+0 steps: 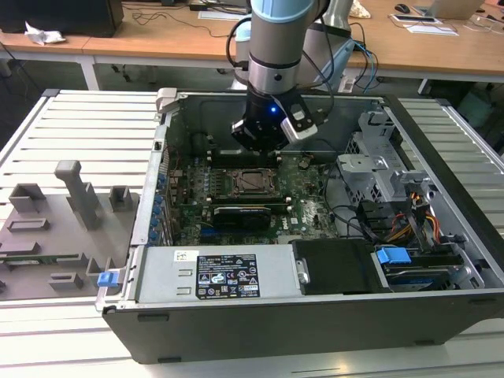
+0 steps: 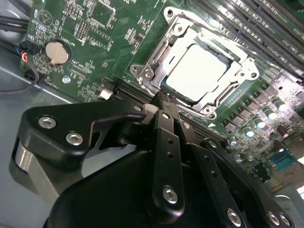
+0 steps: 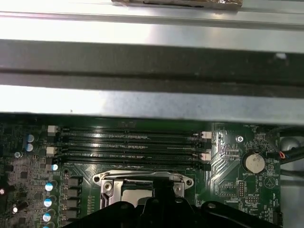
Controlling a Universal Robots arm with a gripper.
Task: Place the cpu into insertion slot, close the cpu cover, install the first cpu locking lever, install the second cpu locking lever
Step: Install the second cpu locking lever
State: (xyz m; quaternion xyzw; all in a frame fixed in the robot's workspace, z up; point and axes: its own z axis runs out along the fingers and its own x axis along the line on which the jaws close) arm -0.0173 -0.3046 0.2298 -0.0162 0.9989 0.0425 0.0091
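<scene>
End effector (image 2: 164, 102) pinched shut with nothing in it, hanging just above the socket edge inside the case (image 1: 441, 228). Cpu (image 2: 197, 71) already lying flat in the slot (image 2: 156, 57), cover (image 2: 237, 64) down around it, on the green board (image 2: 95, 42).

Green motherboard (image 2: 95, 42) carrying a silver coin cell (image 2: 57, 51); beside the cell, silver-grey cpu cover (image 2: 156, 59) framing the pale silver cpu (image 2: 197, 71). Black gripper (image 2: 164, 102) is studded with silver screws. Blue-capped capacitors (image 3: 49, 187) are seen.
</scene>
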